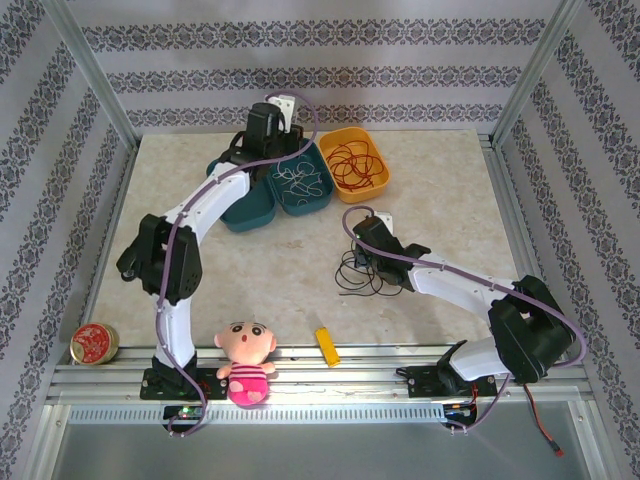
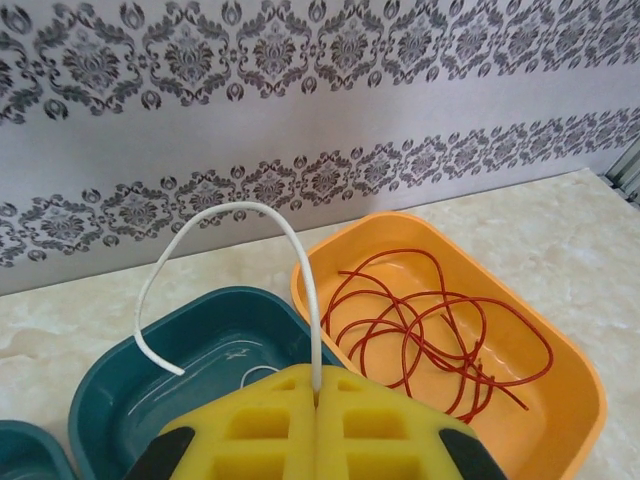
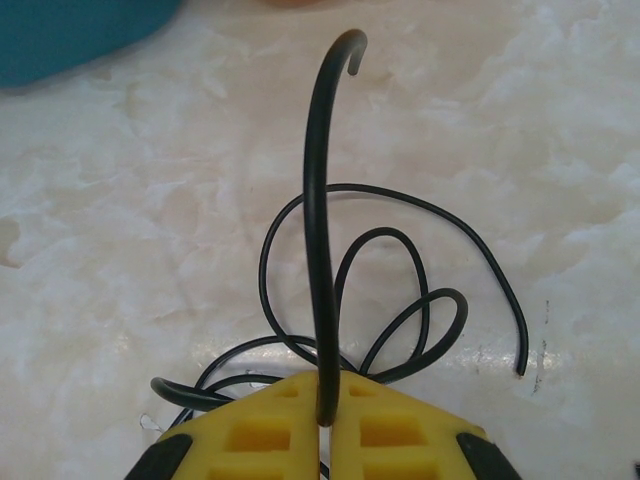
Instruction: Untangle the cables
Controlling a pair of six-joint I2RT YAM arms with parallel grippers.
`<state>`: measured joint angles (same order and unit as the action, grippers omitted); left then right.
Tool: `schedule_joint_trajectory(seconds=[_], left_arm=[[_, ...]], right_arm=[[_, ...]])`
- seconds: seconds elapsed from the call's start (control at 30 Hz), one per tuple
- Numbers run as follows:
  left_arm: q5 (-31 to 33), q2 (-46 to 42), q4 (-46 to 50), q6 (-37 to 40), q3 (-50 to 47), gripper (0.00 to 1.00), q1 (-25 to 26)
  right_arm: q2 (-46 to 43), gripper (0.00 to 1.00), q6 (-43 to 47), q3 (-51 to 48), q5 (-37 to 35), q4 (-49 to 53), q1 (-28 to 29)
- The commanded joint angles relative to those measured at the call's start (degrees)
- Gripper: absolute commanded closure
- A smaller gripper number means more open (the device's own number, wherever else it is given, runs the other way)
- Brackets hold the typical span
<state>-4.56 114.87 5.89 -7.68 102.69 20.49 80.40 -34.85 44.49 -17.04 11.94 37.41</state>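
behind the black cable (image 3: 316, 200) sit teal trays (image 1: 252, 212) and an orange tray (image 2: 560, 420).

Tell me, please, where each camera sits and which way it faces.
Top external: above and behind the bases, looking down on the marble-patterned table; both arms whole.
Left wrist: on the left arm, facing the patterned back wall; left gripper shut on a thin white cable.
Right wrist: on the right arm, looking down at the tabletop; right gripper shut on a thin black cable.
Shared: top and left wrist both show the orange plastic tray of red cable.
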Motion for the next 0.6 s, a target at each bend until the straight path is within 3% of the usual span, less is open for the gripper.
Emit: schedule_joint_trajectory(seconds=[0.0, 0.2, 0.33, 0.57], left_arm=[[-2.29, 3.9, 4.95, 0.32, 4.68, 1.0, -1.06], [-3.55, 10.35, 9.78, -2.74, 9.94, 0.99, -2.08], [-7.36, 15.01, 12.02, -5.02, 13.83, 0.86, -3.14], [-12.04, 25.62, 21.3, -5.34, 28.65, 0.76, -3.64]], right_arm=[[-0.07, 0.92, -1.17, 1.9, -0.34, 1.42, 0.95], [-0.34, 0.89, -0.83, 2.69, -0.54, 2.42, 1.16], [-0.67, 0.86, -0.71, 3.06, -0.93, 3.07, 1.17], [-0.87, 0.81, -1.05, 3.03, -1.42, 3.33, 1.29]])
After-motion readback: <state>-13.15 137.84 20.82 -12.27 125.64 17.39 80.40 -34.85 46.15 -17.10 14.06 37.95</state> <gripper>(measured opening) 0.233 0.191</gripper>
